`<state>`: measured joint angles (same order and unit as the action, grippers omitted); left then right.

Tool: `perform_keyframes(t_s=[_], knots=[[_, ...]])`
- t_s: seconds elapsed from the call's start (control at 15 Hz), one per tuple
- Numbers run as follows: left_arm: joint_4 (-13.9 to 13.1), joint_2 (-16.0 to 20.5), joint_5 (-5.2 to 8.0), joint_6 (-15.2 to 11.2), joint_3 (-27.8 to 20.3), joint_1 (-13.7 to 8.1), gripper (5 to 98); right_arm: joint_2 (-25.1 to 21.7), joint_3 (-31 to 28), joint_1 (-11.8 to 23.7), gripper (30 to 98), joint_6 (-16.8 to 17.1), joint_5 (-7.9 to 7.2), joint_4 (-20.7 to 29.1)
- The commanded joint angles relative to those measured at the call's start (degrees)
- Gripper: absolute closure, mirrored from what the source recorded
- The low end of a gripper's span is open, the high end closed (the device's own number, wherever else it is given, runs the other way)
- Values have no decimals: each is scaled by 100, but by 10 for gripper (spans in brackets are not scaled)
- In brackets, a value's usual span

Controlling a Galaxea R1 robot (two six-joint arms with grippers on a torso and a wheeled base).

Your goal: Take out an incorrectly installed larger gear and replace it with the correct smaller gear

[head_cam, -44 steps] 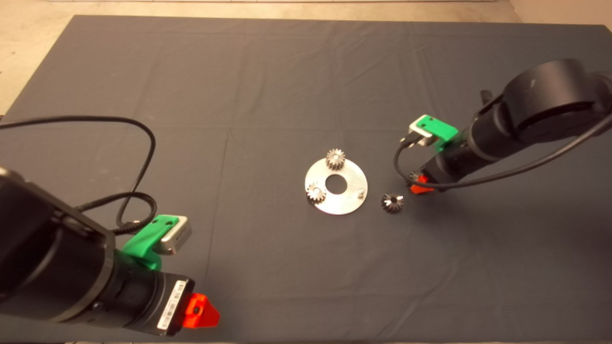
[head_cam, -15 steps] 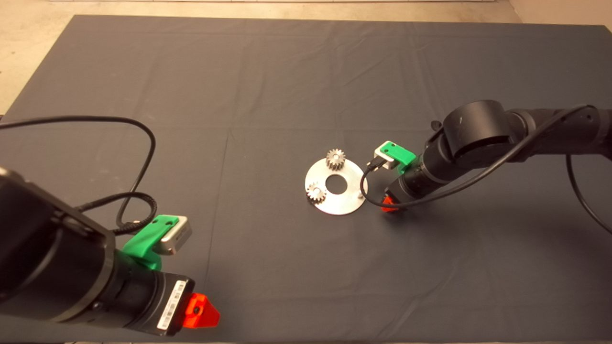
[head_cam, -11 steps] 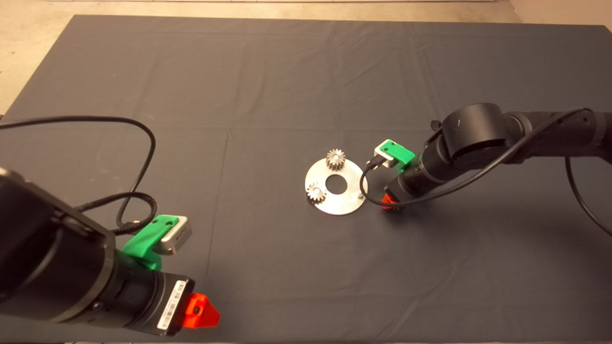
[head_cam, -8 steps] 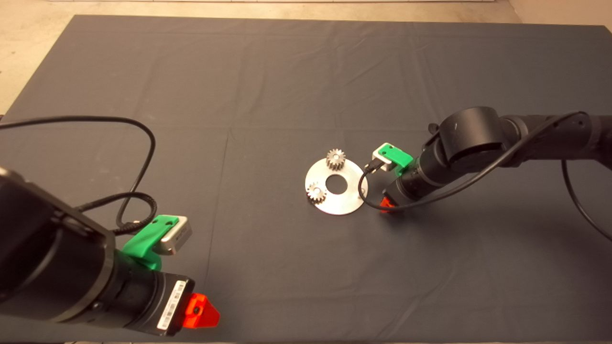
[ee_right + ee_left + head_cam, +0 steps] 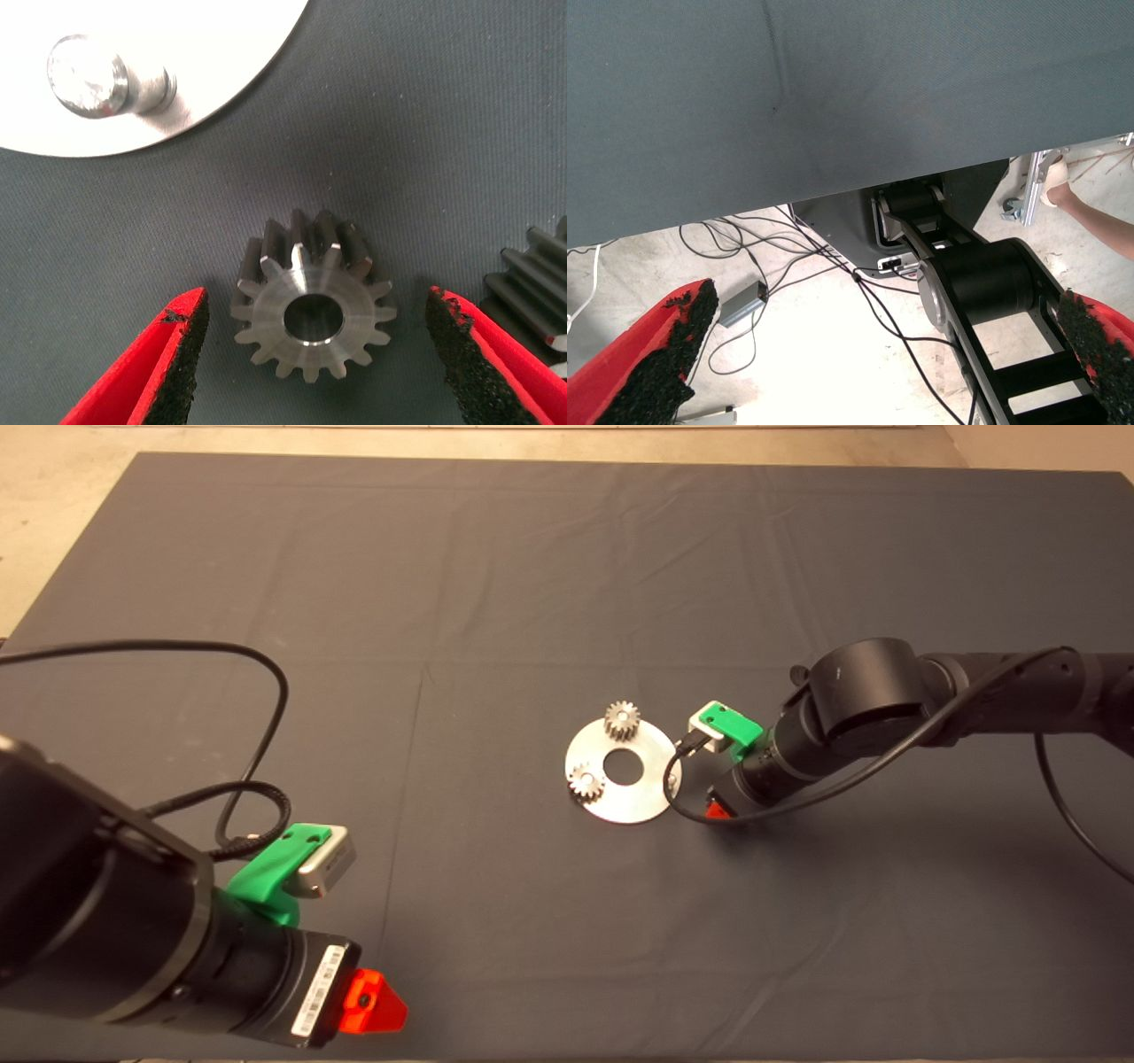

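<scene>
In the right wrist view the smaller gear [image 5: 310, 307] lies flat on the mat just beside the round silver plate [image 5: 221, 53] and its bare peg [image 5: 87, 75]. My right gripper [image 5: 314, 301] is open, one finger on each side of this gear, neither touching it. The larger gear [image 5: 532, 266], dark with flared teeth, lies partly in view beside one finger. In the head view my right gripper [image 5: 719, 810] is low at the plate's right edge [image 5: 651, 797] and hides both gears. My left gripper [image 5: 372, 1001] is parked at the lower left, open and empty.
Two small silver-grey gears [image 5: 622, 719] [image 5: 586, 782] sit on the plate around its centre hole. The right arm's cable [image 5: 682, 802] loops over the plate's rim. The left wrist view shows the mat's edge, floor cables, the robot's base [image 5: 983, 283] and a person's leg [image 5: 1099, 217].
My right arm has swung left and down from beside the plate onto the spot where the dark gear lay, which it now hides in the head view. The left arm has not moved.
</scene>
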<state>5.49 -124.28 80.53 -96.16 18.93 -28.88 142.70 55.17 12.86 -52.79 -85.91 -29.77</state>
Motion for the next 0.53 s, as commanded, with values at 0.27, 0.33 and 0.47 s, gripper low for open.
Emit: perform_keyframes(t_s=[0.27,0.33,0.47], knots=[[-65,4,6,-17,-102,-22,54,-1,9,-3,679,13,-5,-486],[-65,4,6,-17,-102,-22,54,8,9,-3,688,14,-5,-495],[-65,4,6,-17,-102,-22,54,8,1,-3,731,-4,4,-495]])
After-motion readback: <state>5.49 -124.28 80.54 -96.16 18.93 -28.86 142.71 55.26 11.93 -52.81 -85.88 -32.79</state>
